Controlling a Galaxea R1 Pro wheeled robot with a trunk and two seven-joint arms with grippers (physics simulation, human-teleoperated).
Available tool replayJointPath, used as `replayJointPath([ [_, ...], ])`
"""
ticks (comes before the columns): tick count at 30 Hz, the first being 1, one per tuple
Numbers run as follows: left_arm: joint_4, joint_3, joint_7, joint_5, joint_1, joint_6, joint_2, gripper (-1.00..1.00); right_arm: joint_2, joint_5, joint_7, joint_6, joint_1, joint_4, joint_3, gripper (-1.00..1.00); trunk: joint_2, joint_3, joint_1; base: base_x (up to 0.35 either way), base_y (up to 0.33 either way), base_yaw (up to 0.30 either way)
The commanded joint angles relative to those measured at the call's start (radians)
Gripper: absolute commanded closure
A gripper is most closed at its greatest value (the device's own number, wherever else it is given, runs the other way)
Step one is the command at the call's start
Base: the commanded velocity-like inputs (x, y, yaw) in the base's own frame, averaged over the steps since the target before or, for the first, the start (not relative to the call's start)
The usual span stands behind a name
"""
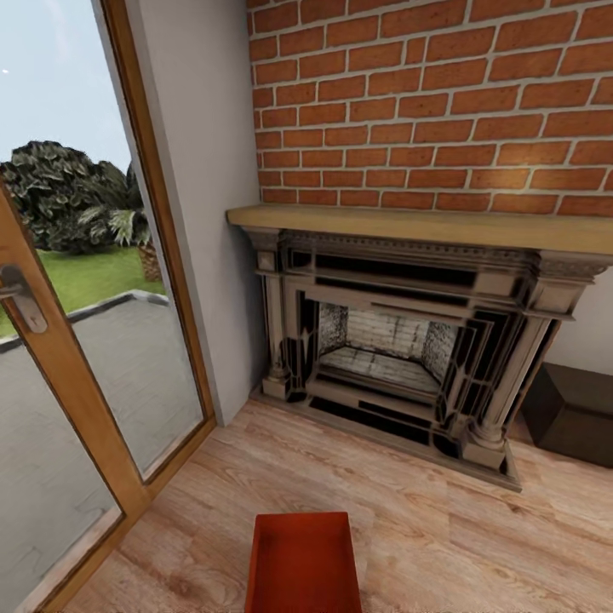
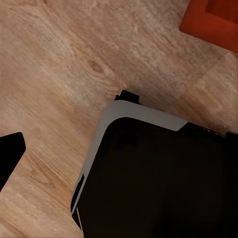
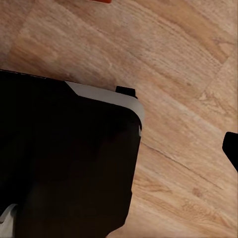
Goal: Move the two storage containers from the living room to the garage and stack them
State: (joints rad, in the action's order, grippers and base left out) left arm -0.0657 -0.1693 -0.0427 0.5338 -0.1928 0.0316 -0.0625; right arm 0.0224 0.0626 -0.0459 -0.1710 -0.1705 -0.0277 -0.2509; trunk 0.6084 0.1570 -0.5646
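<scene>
- Head view: a red-orange storage container [image 1: 303, 562] sits on the light wood plank floor [image 1: 443, 536] of the living room, at the bottom middle of the picture, open top up, with thin plain walls and a smooth flat inside. Its near end is cut off by the picture's edge.
- Beyond it stands a dark, ornate fireplace [image 1: 400, 358] with carved columns and a pale stone-lined firebox, under a plain wooden mantel shelf [image 1: 426, 226]. Above the shelf rises a red brick wall [image 1: 426, 102] with pale mortar lines.
- To the left, a wood-framed glass door [image 1: 77, 340] with a metal handle [image 1: 21, 298] looks onto a grey patio, grass and dark bushes. A dark brown box [image 1: 570, 413] sits on the floor right of the fireplace, against the wall.
- Left wrist view: the same plank floor, grain and knots plain, with a corner of a red-orange container [image 2: 213, 20] at the picture's edge. A large black, grey-edged part of the robot's body [image 2: 158, 173] covers much of the frame. A black tip [image 2: 10, 153] pokes in at one side, possibly a finger; I cannot tell whether the left gripper is wide or narrow.
- Right wrist view: plank floor again, another black, grey-edged body part [image 3: 64, 158], and a sliver of red-orange [image 3: 99, 1] at the frame's edge. A black tip [image 3: 232, 148] shows at one side; the right gripper's opening cannot be told either.
</scene>
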Motion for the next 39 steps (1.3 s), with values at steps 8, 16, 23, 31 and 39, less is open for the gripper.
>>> replayJointPath([
  [8, 0.000, -0.009, -0.003, 0.008, -0.001, 0.002, 0.000, -1.00, 0.000, 0.006, -0.003, -0.005, -0.001, -0.003, -0.008, -1.00, 0.001, 0.015, 0.000, 0.000, 0.000, 0.000],
  [16, 0.000, -0.009, -0.003, 0.008, -0.001, 0.002, 0.000, -1.00, 0.000, 0.006, -0.003, -0.005, -0.001, -0.003, -0.008, -1.00, 0.001, 0.027, 0.000, 0.000, 0.000, 0.000],
  [23, -0.001, -0.008, -0.003, 0.010, -0.001, 0.002, 0.000, -1.00, -0.005, 0.015, -0.003, -0.005, -0.001, -0.003, -0.004, -1.00, 0.001, 0.039, 0.000, 0.000, 0.000, 0.000],
  [31, -0.033, -0.012, 0.005, 0.005, -0.001, -0.001, 0.026, -1.00, 0.001, 0.015, -0.011, 0.030, -0.001, 0.009, -0.002, -1.00, 0.001, 0.052, 0.000, 0.000, 0.000, 0.000],
  [39, -0.286, -0.013, 0.008, -0.001, -0.006, -0.055, -0.047, -1.00, -0.001, 0.022, -0.022, 0.152, -0.003, 0.213, -0.001, -1.00, 0.001, 0.064, 0.000, 0.000, 0.000, 0.061],
])
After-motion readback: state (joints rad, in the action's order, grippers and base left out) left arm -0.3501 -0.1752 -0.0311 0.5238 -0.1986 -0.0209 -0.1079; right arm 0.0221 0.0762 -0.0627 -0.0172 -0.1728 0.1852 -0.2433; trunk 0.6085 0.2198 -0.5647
